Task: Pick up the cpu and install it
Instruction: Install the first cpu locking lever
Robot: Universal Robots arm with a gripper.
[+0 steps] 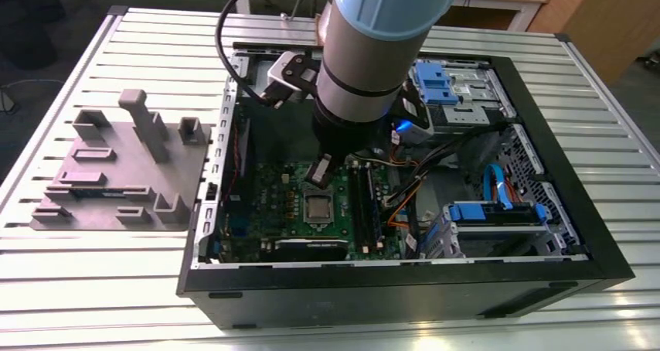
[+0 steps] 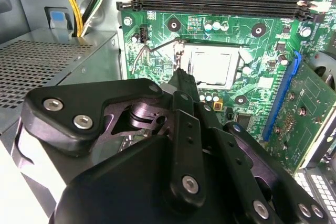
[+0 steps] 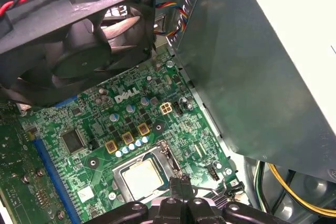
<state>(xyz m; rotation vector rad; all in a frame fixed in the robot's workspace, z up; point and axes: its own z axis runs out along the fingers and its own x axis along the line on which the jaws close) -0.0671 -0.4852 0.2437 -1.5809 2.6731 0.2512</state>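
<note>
**CPU seated in its socket, gripper closed just above it**

Gripper (image 2: 181, 80) fingers are pressed together, empty, hanging just above the socket. By my judgement the cpu (image 2: 209, 65) already lies in the socket, on the board (image 2: 157, 35), and the frame beside the socket looks unlatched, so clamping remains. Left of the case (image 1: 413, 285) sits a grey fixture (image 1: 119, 173) on the slatted table (image 1: 93, 289).

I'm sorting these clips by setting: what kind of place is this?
Probably a robotics lab or assembly test bench: an open desktop PC case lies on a slatted aluminium table, beside a grey parts fixture, with wooden desks behind.
</note>
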